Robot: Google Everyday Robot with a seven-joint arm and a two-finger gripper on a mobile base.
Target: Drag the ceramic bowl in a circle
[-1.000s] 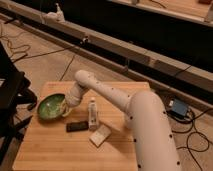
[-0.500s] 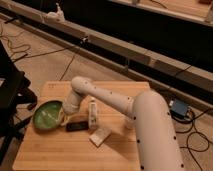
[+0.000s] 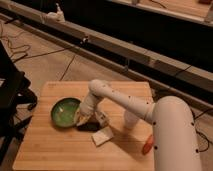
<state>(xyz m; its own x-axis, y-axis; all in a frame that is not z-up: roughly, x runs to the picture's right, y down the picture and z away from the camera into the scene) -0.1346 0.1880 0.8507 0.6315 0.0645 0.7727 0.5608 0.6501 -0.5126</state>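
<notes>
camera view | ceramic bowl (image 3: 65, 111) flat on the desk (image 3: 45, 150), left of middle, nearer its left edge | gripper (image 3: 83, 119) at the bowl's right rim, low, likely placed there to drag it; whether spread or pinching cannot be told | dark block (image 3: 89, 127) and pale card (image 3: 103, 136) just right of the bowl, likely in the circle's path

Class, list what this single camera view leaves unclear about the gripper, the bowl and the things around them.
- Gripper: sits at the right rim of the ceramic bowl; the arm covers its contact with the rim.
- Dark flat object: partly under the gripper, too blurred to identify.
- Orange object: partly hidden behind the arm.
- White cup: mostly covered by the arm.
</notes>
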